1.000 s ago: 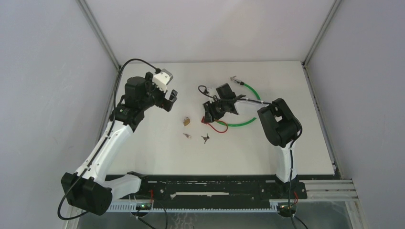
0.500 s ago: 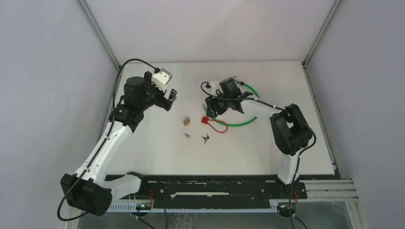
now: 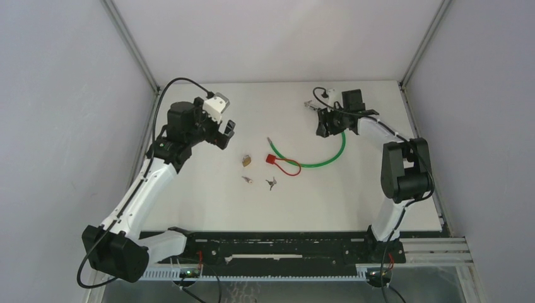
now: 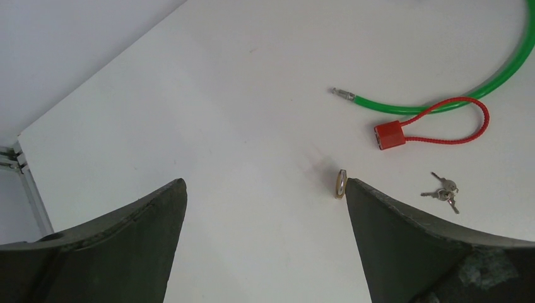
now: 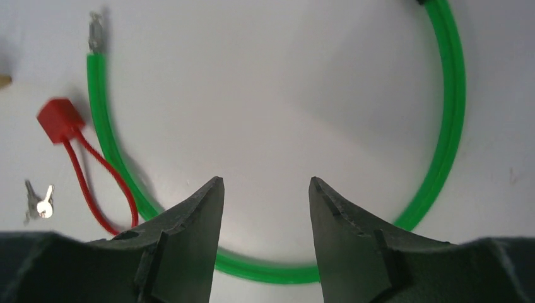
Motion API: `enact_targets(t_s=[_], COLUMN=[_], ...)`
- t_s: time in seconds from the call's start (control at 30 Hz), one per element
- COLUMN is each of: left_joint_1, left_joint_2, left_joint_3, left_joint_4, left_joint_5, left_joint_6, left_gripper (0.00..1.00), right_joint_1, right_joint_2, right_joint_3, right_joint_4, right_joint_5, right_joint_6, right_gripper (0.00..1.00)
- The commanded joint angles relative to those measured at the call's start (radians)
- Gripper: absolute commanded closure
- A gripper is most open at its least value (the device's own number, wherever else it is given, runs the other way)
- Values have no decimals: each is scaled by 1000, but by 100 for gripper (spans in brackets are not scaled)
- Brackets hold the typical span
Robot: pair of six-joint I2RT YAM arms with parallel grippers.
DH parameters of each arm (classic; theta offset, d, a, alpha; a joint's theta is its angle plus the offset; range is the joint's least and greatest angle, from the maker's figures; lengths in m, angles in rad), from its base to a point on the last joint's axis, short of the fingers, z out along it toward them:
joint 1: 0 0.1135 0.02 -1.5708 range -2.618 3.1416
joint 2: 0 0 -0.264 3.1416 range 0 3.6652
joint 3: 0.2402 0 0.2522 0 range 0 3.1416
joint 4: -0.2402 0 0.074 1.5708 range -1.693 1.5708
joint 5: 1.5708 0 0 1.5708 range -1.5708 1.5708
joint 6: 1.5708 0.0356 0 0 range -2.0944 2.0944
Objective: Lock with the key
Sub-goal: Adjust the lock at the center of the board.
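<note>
A small brass padlock [image 3: 246, 160] [image 4: 340, 184] stands on edge on the white table. Next to it lies a red cable lock [image 3: 271, 158] [image 4: 389, 134] [image 5: 58, 118] with its thin red loop. A bunch of keys [image 3: 271, 184] [image 4: 441, 189] [image 5: 39, 205] lies just in front, and a single small key [image 3: 247, 179] to their left. My left gripper [image 3: 224, 134] [image 4: 265, 183] hangs open above the table, left of the padlock. My right gripper [image 3: 323, 126] [image 5: 265, 183] is open and empty over the far right bend of the green cable [image 3: 337, 148] [image 5: 451, 126].
The green cable curves from a metal tip [image 3: 269, 140] near the red lock round to another metal end [image 3: 309, 104] at the back. Grey walls enclose the table on three sides; metal frame posts stand at the back corners.
My right arm has swung from the red lock at the table's middle to the back right, its jaws opening a little wider. The red lock stays on the table. The left arm barely moved.
</note>
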Motion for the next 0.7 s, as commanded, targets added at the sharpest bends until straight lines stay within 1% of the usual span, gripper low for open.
enact_targets(t_s=[0.0, 0.1, 0.27, 0.4, 0.53, 0.67], left_joint_1=[3, 4, 3, 3, 3, 3], left_joint_2=[8, 9, 6, -6, -12, -13], left_joint_3=[31, 32, 29, 21, 16, 14], left_joint_4=[-17, -23, -30, -30, -30, -33], left_joint_5=[31, 55, 83, 100, 104, 121], left_joint_6=[5, 8, 18, 26, 31, 36], left_gripper=[0, 0, 0, 0, 0, 0], right_joint_1=[-10, -7, 24, 84, 146, 182], right_joint_2=[-70, -93, -96, -77, -48, -22], right_joint_3=[-5, -23, -46, -52, -52, -52], right_joint_4=[-164, -263, -357, -372, -372, -359], right_joint_5=[-131, -173, -216, -185, -132, -74], right_joint_6=[-227, -364, -495, -552, -574, -586], right_gripper=[40, 41, 40, 40, 40, 40])
